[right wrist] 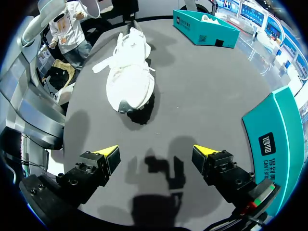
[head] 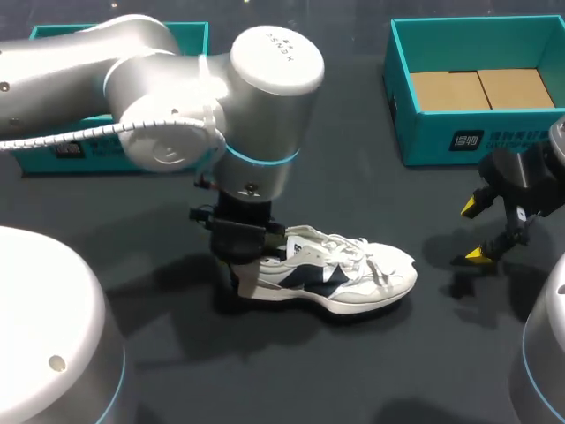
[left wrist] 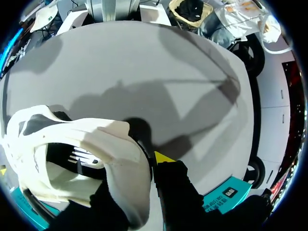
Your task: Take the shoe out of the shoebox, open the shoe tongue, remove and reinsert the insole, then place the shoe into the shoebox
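Left gripper (head: 240, 253) sits at the heel of the shoe (head: 353, 274), narrow, pinching the heel wall with one finger inside the collar and one outside. Right gripper (head: 474, 231) hovers wide and empty, beyond the toe and apart from it. Shoe is held upright just above the table (head: 353, 371), outside the shoebox (head: 468, 141), toe toward my right arm.

Judged step: taking the shoe out of the shoebox, lowering it onto the table. Once it's down, I'd pin the heel low so the sole doesn't lift, then bring the right fingers over the laces from the toe side.

Room: open table on my side of the shoe. Shoebox wall is near the right gripper; second teal box (head: 190, 35) lies behind the left arm.
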Robot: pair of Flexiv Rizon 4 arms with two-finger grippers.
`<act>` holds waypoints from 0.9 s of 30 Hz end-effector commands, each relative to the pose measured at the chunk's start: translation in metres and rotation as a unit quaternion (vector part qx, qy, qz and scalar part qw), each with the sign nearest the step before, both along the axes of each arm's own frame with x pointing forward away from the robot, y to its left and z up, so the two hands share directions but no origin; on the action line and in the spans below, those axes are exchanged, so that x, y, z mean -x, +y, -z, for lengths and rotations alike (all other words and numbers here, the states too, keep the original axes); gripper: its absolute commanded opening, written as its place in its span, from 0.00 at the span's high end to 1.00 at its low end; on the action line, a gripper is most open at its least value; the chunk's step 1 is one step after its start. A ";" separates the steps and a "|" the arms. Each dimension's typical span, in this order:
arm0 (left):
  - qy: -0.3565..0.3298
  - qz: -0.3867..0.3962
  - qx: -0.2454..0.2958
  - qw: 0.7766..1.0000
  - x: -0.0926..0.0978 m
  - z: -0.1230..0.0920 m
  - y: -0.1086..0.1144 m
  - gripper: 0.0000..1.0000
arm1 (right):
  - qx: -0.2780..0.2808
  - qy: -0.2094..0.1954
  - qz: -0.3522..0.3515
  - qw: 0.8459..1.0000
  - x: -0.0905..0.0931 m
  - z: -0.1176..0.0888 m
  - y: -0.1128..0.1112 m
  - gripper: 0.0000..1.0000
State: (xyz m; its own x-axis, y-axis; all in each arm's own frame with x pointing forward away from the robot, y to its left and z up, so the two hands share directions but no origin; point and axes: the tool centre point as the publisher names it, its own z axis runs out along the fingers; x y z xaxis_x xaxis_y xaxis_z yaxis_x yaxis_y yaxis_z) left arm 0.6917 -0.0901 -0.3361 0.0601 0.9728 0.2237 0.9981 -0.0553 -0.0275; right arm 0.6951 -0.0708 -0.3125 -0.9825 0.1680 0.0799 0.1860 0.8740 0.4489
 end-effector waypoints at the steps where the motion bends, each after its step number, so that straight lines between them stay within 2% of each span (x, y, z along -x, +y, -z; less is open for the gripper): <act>1: -0.003 -0.002 -0.012 1.000 -0.001 0.016 -0.020 1.00 | 0.001 -0.001 0.000 1.000 0.002 0.000 0.000 0.00; 15: -0.032 0.011 -0.010 0.999 -0.002 0.034 -0.038 1.00 | 0.001 -0.001 0.000 1.000 0.002 0.000 0.000 0.00; 27: -0.022 -0.010 -0.019 1.000 -0.001 0.039 -0.043 1.00 | 0.001 -0.001 0.000 1.000 0.002 0.000 0.000 0.00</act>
State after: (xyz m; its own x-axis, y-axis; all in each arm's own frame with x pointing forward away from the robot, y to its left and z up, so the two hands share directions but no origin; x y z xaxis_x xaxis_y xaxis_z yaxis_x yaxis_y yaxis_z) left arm 0.6921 -0.1276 -0.3733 0.0314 0.9666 0.2545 0.9992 -0.0369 0.0169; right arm 0.6951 -0.0708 -0.3125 -0.9825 0.1681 0.0799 0.1861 0.8740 0.4489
